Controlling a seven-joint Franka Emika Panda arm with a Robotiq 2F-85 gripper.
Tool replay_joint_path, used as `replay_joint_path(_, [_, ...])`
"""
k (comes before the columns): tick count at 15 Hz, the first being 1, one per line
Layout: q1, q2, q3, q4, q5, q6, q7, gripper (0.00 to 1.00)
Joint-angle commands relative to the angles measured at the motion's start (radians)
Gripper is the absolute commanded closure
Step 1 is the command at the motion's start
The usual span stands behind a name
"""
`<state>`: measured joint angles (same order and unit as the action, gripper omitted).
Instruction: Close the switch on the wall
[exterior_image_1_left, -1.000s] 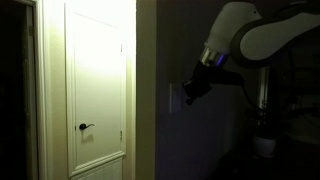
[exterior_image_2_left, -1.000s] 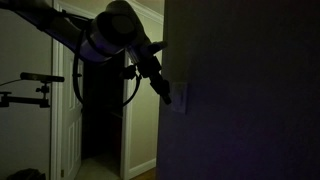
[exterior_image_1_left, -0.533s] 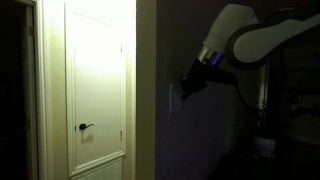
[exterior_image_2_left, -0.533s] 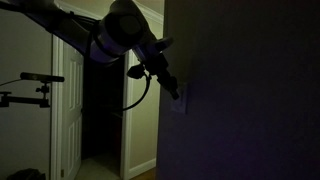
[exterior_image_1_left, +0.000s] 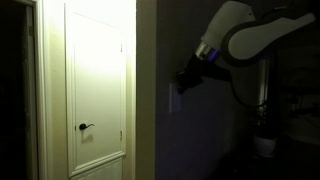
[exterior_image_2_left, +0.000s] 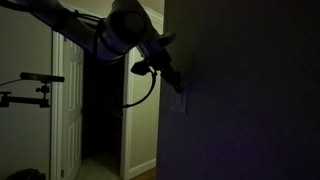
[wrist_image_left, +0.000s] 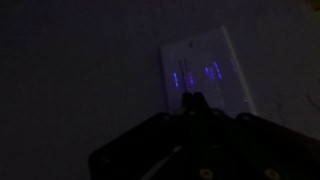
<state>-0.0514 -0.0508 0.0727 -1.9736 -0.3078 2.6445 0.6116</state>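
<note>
- The dark painted wall (exterior_image_2_left: 245, 110) is filling the right of the scene in an exterior view, and it is carrying the task's thing.
- The white panelled door (exterior_image_1_left: 95, 90) is glowing in the light at the far left, well apart from the work.
- The white-and-black robot arm (exterior_image_1_left: 255, 35) is reaching in from the right towards the wall's edge.
- The claw (exterior_image_2_left: 172, 78) is pointing its tip at the plate on the wall; whether it is touching is too dark to tell. In the wrist view the claw (wrist_image_left: 195, 100) is showing only as a black shape, with its fingertips close together.
- The pale rectangular switch plate (wrist_image_left: 205, 75) is sitting on the wall near its left edge, just beyond the tip.
- Several faint bluish marks (wrist_image_left: 178, 78) are showing on the plate, probably reflections of the arm's blue light.
- Judgement: the tip is needing to be lined up on one lever only, then pressed slowly and squarely, so it is not sliding off onto bare plate.
</note>
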Motion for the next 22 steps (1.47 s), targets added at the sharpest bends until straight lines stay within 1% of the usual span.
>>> replay_joint_path(1, [0.014,0.033,-0.013,0.030,0.021,0.029,0.020,0.94])
replay_joint_path(7, [0.027,0.057,-0.010,0.037,0.100,0.038,0.012,0.94])
replay_joint_path(10, [0.026,0.028,-0.012,0.011,0.076,0.025,0.022,0.94])
replay_joint_path(11, [0.024,0.015,-0.012,0.000,0.061,0.011,0.024,0.94])
replay_joint_path(12, [0.026,-0.005,-0.012,-0.014,0.065,-0.029,0.002,0.93])
replay_joint_path(13, [0.025,-0.016,-0.011,-0.022,0.051,-0.054,0.008,0.88])
replay_joint_path(14, [0.027,-0.043,-0.009,-0.047,0.041,-0.115,-0.008,0.68])
replay_joint_path(15, [0.032,-0.052,-0.007,-0.058,0.050,-0.158,-0.033,0.66])
replay_joint_path(18, [0.045,-0.092,0.001,-0.102,0.059,-0.327,-0.074,0.47])
replay_joint_path(22, [0.059,-0.120,0.010,-0.150,0.101,-0.478,-0.115,0.22])
